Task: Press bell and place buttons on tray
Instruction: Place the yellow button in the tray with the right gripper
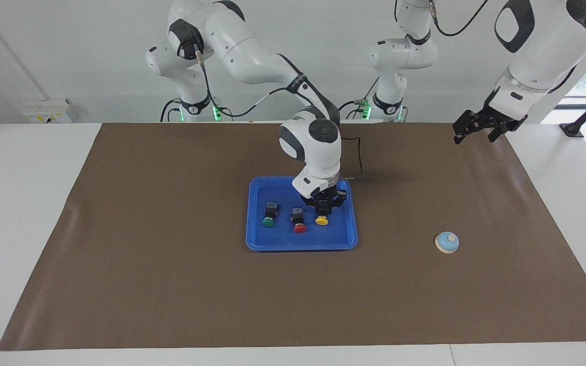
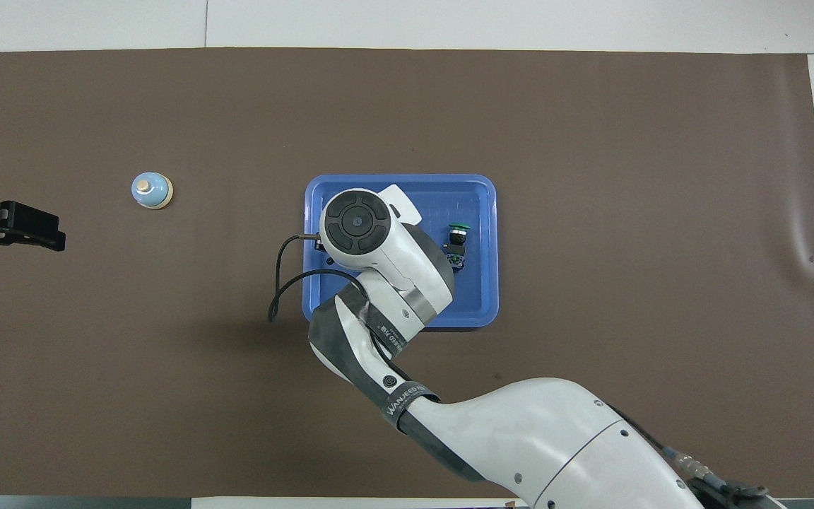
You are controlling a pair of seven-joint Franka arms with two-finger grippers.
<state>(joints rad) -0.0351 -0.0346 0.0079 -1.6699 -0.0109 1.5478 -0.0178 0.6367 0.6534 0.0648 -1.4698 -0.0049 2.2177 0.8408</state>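
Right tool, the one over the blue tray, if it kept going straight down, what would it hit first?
The right tool points straight down at the yellow button and already sits on its black body, so it would likely press that button into the tray floor.

A bright blue tray [image 1: 301, 243] is seen on a plain brown mat [image 1: 171, 284]. Black-bodied buttons are capped green [image 1: 268, 222], red [image 1: 299, 229] and yellow [image 1: 322, 220]. The bell [image 1: 447, 242] is shown light blue with cream trim. White arms carry black end effectors.
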